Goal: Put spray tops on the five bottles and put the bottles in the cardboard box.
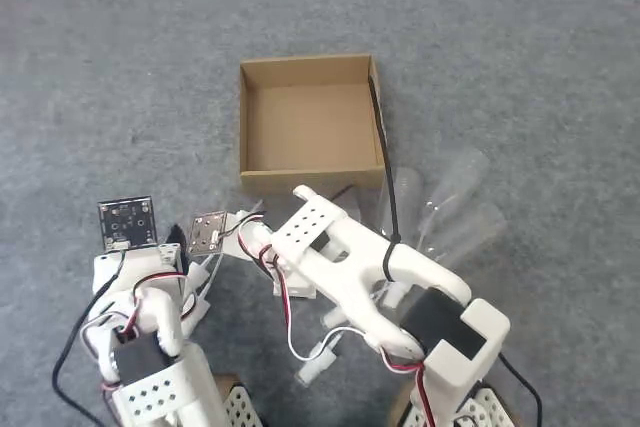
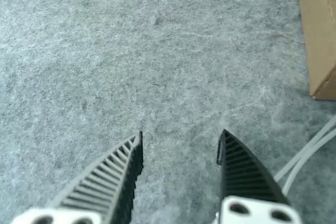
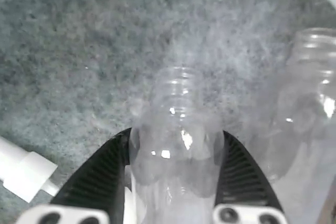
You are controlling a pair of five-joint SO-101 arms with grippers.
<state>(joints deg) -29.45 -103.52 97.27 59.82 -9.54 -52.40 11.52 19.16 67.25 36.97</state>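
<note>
the right gripper (image 3: pixel 176 134) jaws clasp a bottle (image 3: pixel 178 124), its long axis along them and neck pointing away, spray top (image 3: pixel 23 171) just beside; the left gripper (image 2: pixel 181 136) gapes empty, near-left of the cardboard box (image 1: pixel 310 180).

Box: open brown cardboard box (image 1: pixel 310 127) on the grey carpeted bench (image 1: pixel 120 97), beyond both arms.
Bottles: clear plastic bottles (image 1: pixel 455 207) right of the box's front corner (one clear plastic bottle (image 3: pixel 178 145) sits inside the right hand (image 3: pixel 176 134)).
Spray top: white plastic spray top (image 3: pixel 23 174) on the bench, beside that hand.
Left side: left hand (image 2: pixel 181 132) over the bench, near the box's corner.
</note>
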